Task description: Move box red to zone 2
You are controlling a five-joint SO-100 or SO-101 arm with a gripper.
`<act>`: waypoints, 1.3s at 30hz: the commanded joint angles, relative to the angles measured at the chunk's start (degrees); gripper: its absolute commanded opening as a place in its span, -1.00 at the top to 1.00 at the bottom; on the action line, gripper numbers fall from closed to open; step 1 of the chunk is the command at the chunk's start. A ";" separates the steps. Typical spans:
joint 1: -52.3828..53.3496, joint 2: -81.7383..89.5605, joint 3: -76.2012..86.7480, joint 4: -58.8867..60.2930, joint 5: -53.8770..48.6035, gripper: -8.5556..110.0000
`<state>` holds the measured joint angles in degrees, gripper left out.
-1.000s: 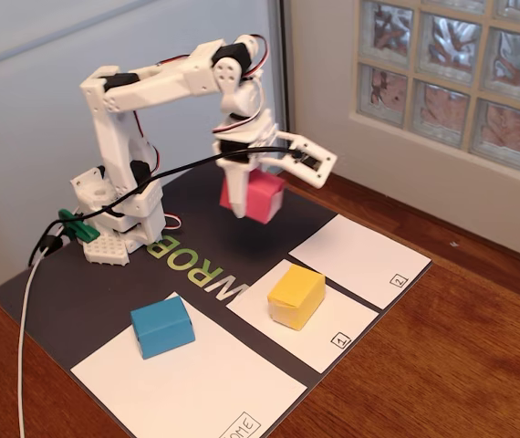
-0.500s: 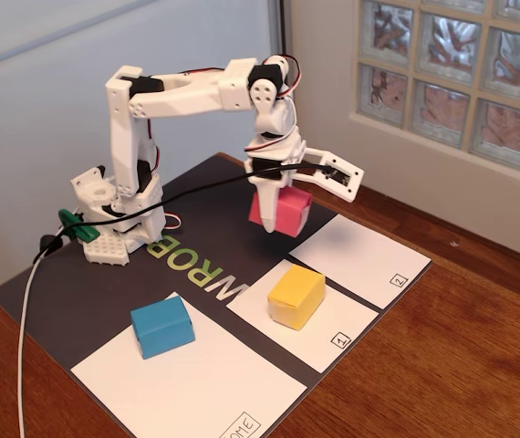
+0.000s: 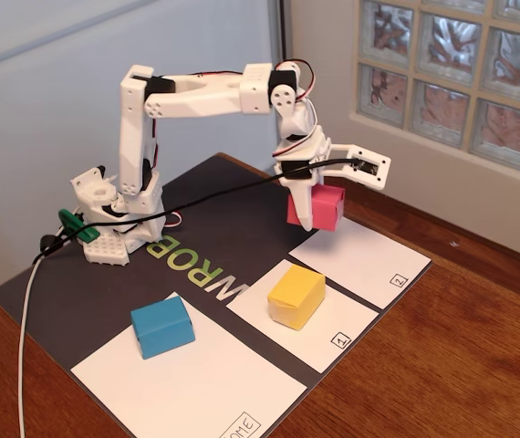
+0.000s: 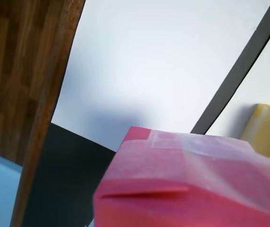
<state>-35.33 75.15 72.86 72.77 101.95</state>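
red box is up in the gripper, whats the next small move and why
Probably carry it a little further out over the white zone marked 2, then lower. The gripper holds the red box in the air above that zone's near edge, not yet centred.

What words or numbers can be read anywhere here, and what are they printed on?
"2": small boxed label at the corner of the far white zone.
"1": small boxed label at the corner of the white zone holding the yellow block.
"ROB": green letters on the dark mat, upside down.
Corner label on the nearest white zone: too blurred to read surely.
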 commanded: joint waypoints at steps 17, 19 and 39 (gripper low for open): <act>-0.35 -8.79 -3.43 -11.07 5.98 0.86; -0.26 -8.96 -2.29 -13.71 6.68 0.86; -0.70 -13.27 -1.58 -22.15 8.88 0.86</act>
<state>-35.60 61.44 72.51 52.38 110.39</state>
